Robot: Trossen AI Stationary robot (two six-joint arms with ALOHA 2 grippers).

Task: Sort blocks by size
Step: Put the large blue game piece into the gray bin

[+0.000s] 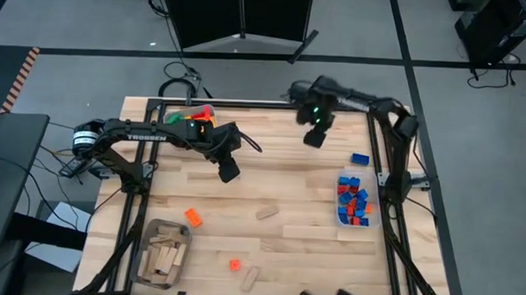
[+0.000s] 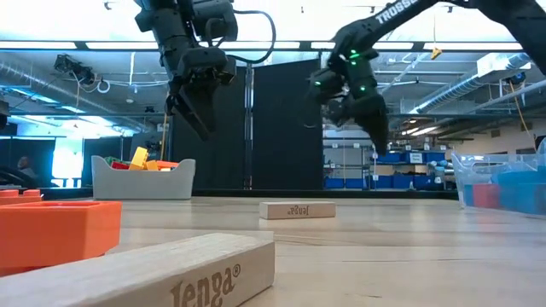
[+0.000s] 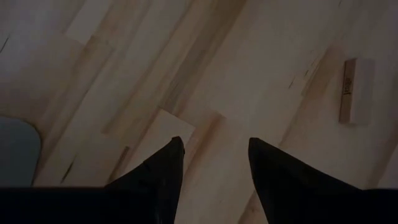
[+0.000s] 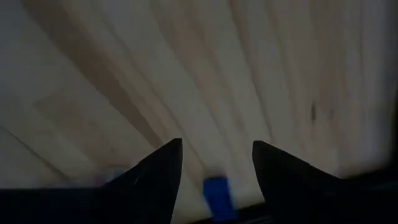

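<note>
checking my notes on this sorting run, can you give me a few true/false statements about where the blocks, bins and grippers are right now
1. The left gripper holds a wooden piece. False: its fingers are open and empty, above bare table.
2. The clear bin near the right arm holds blue and red bricks. True.
3. One blue brick lies on the table outside that bin. True.
4. The wooden pieces are all in the tray. False: one wooden piece lies mid-table, another near the front edge.
5. The right gripper carries a red brick. False: it is open and empty.
</note>
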